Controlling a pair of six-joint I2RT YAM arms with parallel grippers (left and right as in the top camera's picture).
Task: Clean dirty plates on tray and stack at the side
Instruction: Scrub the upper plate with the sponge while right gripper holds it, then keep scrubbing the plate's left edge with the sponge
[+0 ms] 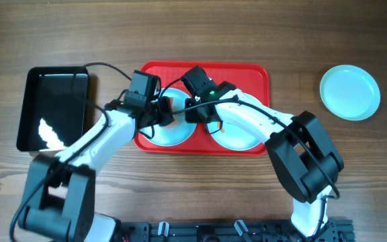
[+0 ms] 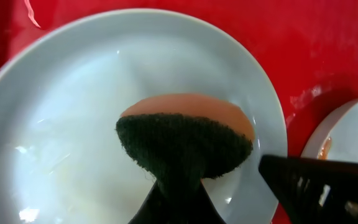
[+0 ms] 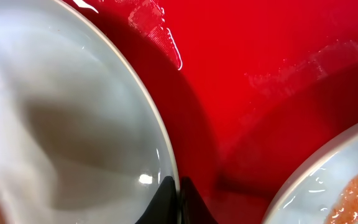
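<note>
From overhead, the left arm and right arm hid parts of the two plates on the red tray. The left pincer, cut off by the wrist view's lower edge, was clamped on a sponge over the left plate; contact was unclear. The right pincer was closed, its tips together at that plate's rim, though whether they pinched it was unclear. The right plate bore an orange smear. A third plate lay well apart on the desk.
</note>
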